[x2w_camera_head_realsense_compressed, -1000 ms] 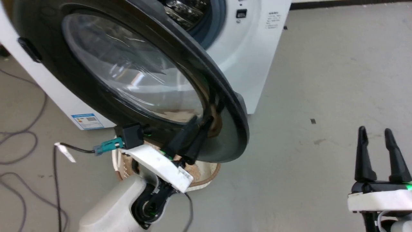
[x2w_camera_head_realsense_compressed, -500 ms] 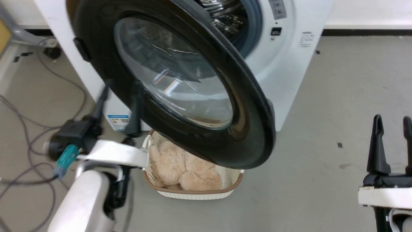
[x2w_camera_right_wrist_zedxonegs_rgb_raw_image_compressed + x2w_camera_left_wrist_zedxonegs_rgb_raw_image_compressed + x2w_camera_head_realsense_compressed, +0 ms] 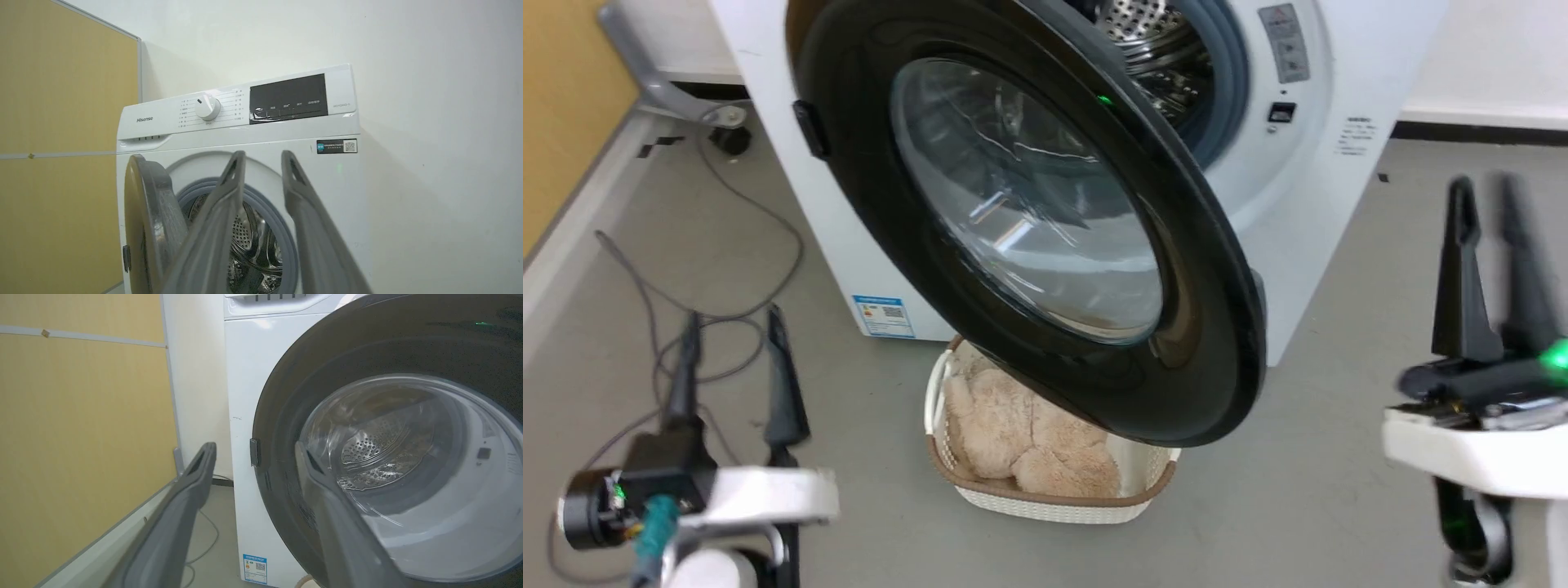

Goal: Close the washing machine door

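Note:
The white washing machine stands ahead, its steel drum exposed. The washing machine door, with a glossy black rim and a bulging glass centre, is swung far out towards me, hinged on its left. My left gripper is open at the lower left, apart from the door and holding nothing. Its wrist view has the gripper pointing at the door rim. My right gripper is open and blurred at the right, clear of the door. Past that gripper, the right wrist view shows the door edge-on.
A cream basket holding a beige plush toy sits on the floor under the door's lower edge. Grey cables trail over the floor at the left. A yellow wall panel closes the left side. Bare grey floor lies to the right.
The head camera has shifted. My left gripper has come away from the door's lower rim and dropped back to the lower left. My right gripper now stands higher in the view.

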